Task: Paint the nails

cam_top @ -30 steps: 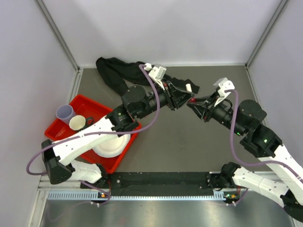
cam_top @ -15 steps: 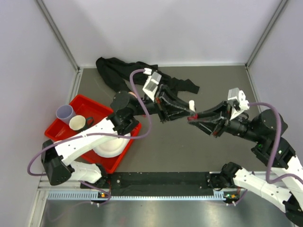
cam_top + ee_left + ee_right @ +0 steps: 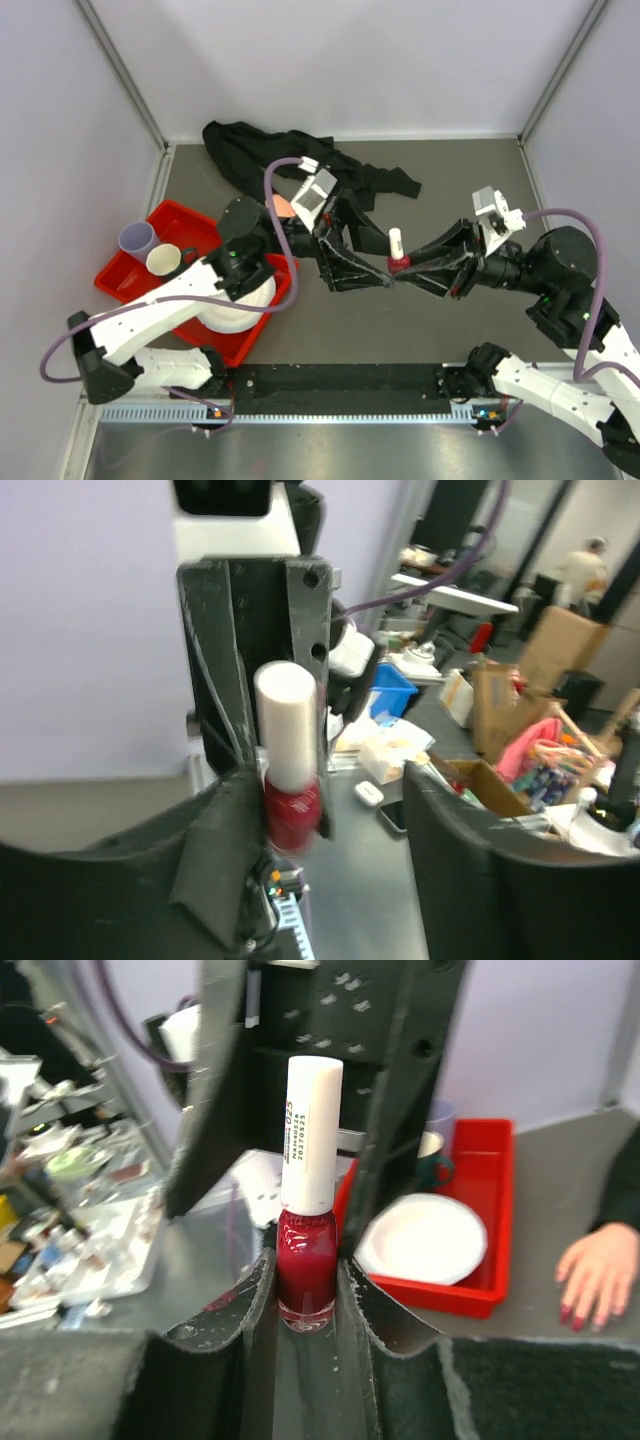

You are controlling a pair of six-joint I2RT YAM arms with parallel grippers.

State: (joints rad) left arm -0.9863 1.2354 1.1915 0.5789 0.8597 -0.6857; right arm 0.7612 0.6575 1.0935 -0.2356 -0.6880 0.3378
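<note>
Left arm point(image 3: 160, 305), 7 o'clock, & right arm point(image 3: 560, 395), 5 o'clock, are clad in white shells w/ black joints. A purple cable point(image 3: 266, 192) is looped along each. Left hand point(image 3: 378, 268) & right hand point(image 3: 404, 268) are finished in black.

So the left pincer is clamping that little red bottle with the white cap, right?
No, the right pincer is clamping that little red bottle with the white cap. The right wrist view shows its fingers squeezing the glass.

Robotics lab — cluttered workbench point(image 3: 368, 880), cardboard boxes point(image 3: 558, 648).
</note>
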